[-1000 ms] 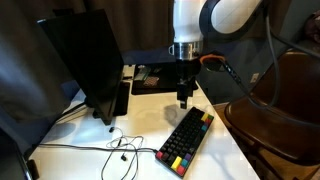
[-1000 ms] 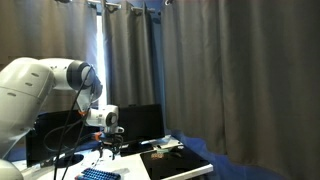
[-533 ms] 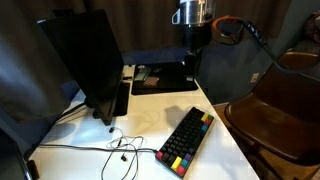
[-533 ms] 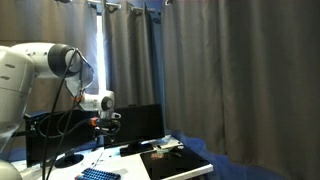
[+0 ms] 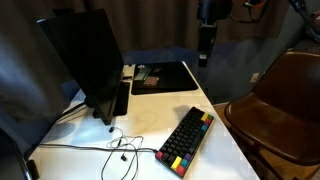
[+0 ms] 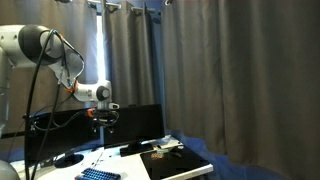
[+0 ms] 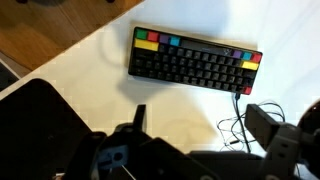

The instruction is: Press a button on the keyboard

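1 keyboard (image 5: 186, 138) | long axis diagonal across table (image 5: 145, 122) | hand (image 5: 203, 60) hangs well apart, fingers spread, empty

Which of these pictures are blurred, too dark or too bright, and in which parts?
Wrist view: the keyboard is fairly sharp, but the gripper, close to the lens, is dark and blurred, and the white table looks washed out. An exterior view: dim overall, with a bright strip between dark curtains. An exterior view: the monitor is almost featureless black.

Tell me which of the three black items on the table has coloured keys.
The keyboard: red, yellow, green and blue keys run along one edge. The monitor and the flat mat are plain black.
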{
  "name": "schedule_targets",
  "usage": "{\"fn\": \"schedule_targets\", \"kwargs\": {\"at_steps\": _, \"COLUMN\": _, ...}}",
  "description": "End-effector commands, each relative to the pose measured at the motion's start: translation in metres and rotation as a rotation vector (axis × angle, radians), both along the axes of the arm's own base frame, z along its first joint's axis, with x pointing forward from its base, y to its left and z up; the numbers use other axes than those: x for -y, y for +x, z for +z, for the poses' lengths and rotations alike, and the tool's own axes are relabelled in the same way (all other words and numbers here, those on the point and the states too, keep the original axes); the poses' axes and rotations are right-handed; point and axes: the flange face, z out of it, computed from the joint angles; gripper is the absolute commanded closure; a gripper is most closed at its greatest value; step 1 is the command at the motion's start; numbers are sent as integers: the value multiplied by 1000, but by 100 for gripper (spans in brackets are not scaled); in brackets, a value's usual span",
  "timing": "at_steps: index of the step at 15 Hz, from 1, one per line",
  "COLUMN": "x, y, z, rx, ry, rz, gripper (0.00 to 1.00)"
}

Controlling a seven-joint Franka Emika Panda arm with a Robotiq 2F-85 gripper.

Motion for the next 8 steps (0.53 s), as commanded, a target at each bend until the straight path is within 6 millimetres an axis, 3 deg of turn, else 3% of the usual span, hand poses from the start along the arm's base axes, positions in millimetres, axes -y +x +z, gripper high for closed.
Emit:
{"fn": "schedule_targets", "kwargs": {"at_steps": 1, "x": 20, "y": -11, "z": 5, "rx": -14, "ry": 27, "rz": -25, "gripper": 0}}
{"fn": "schedule_targets", "kwargs": {"at_steps": 2, "x": 8, "y": -3, "z": 3, "rx": -7, "ry": 7, "rz": -18, "gripper": 0}}
{"fn": "schedule_targets", "kwargs": {"at_steps": 8, "x": 15, "y": -5, "z": 3, "rx": -14, "ry": 9, "rz": -29, "gripper": 0}}
